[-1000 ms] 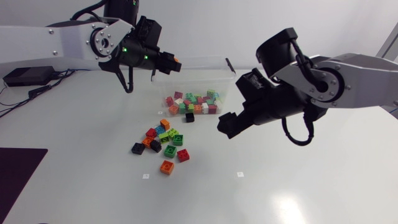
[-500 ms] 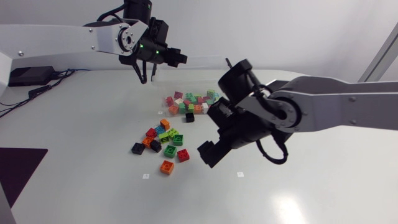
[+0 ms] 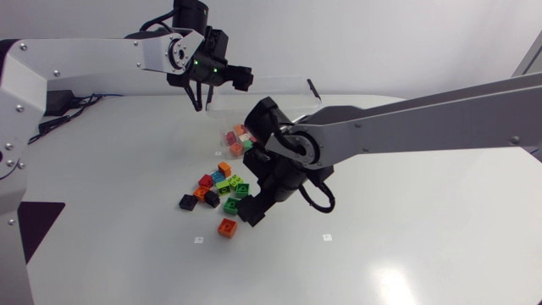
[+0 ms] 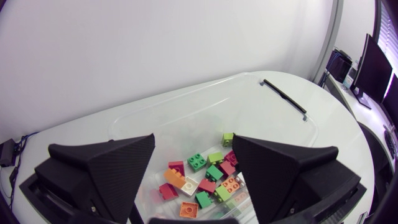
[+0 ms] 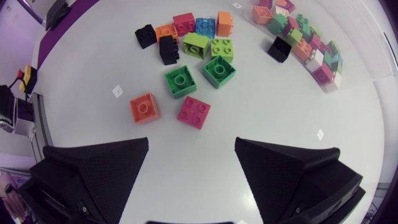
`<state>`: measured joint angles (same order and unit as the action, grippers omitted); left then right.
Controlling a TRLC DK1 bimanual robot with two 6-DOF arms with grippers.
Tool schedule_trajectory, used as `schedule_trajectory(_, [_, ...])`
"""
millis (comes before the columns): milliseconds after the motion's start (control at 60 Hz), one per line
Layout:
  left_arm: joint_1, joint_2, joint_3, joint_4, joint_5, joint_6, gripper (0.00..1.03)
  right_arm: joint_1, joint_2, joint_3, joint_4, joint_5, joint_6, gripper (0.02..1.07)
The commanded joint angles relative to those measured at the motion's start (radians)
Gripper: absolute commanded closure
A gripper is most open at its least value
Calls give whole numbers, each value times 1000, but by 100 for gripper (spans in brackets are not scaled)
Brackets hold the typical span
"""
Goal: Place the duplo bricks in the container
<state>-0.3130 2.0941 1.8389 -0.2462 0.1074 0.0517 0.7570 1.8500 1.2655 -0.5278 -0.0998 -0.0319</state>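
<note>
Container [image 3: 281, 87] seems partly hidden behind right arm [image 3: 406, 127].

Thirteen loose duplo bricks [image 5: 180, 81] lay together: three black, three orange, two dark green, two lime, two red, one blue. One clear container [image 4: 186, 124], at one o'clock from them, held many more, too crowded to count.

bricks [image 4: 208, 177] in container [image 4: 205, 118] | loose bricks [image 5: 186, 68] before container, ahead of right gripper [image 5: 191, 142]
</note>
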Motion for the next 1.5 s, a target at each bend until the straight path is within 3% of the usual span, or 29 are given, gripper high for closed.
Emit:
schedule_trajectory(0, [8,-57,-50,-7,2,-1,5,10,57,49,-29,6,35,7])
schedule_trajectory(200, [17,-170,-173,-64,-8,25,5,27,149,137,-90,6,63,7])
schedule_trajectory(517, [34,-299,-339,-288,-25,85,5,16,265,267,-190,6,87,8])
schedule_trajectory(800, [14,-473,-576,-312,-52,105,5,10,321,333,-222,23,105,17])
schedule_trajectory(950, [49,-557,-665,-343,-55,126,6,10,348,351,-227,28,112,30])
schedule_trajectory(1050, [55,-603,-719,-354,-55,137,6,10,356,364,-232,29,113,31])
schedule_trajectory(1167, [55,-661,-776,-369,-55,143,6,8,370,390,-238,32,116,43])
schedule_trajectory(1317, [8,-714,-846,-395,-54,142,6,8,393,416,-250,34,118,50])
schedule_trajectory(1483, [-70,-723,-905,-406,-54,120,6,1,402,416,-250,34,116,70])
